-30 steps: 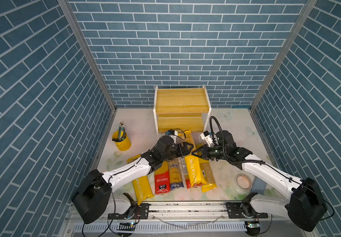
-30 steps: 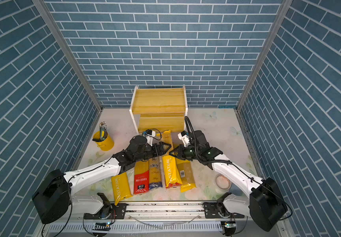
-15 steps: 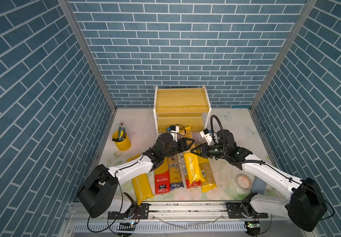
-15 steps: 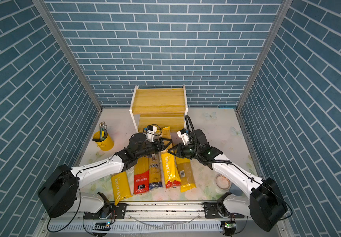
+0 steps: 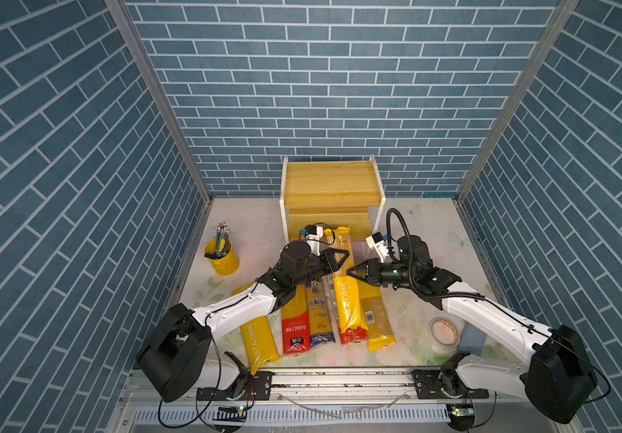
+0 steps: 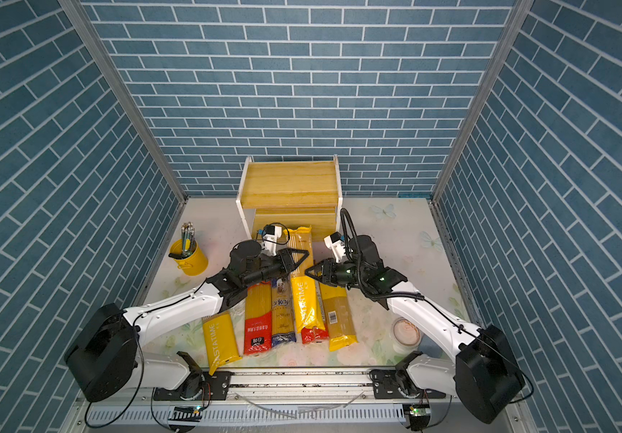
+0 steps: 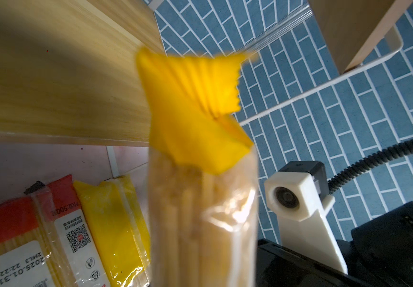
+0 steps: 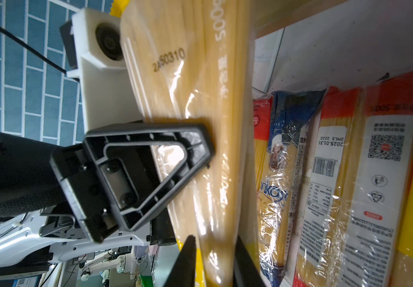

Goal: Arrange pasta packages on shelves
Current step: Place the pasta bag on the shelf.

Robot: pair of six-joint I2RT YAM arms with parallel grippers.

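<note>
Yellow-and-tan pasta bag (image 5: 345,300), yellow shelves (image 5: 330,183), blue brick-patterned walls (image 5: 320,75).

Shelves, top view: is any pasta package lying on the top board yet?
No, the top board of the shelves shows only bare yellow wood.

A raised bag (image 6: 302,300), yellow and marked ASTATIME, is clamped by the left gripper (image 6: 299,258) along its far half. The right gripper (image 6: 311,272) is set against the bag's other edge, just beside the left gripper; whether it grips cannot be told. Beyond both grippers the shelves (image 6: 290,187) are seen, with the raised bag's far end just before the lower board. Below the grippers five more bags (image 6: 257,318) are laid side by side on the worktop (image 6: 376,232).
</note>
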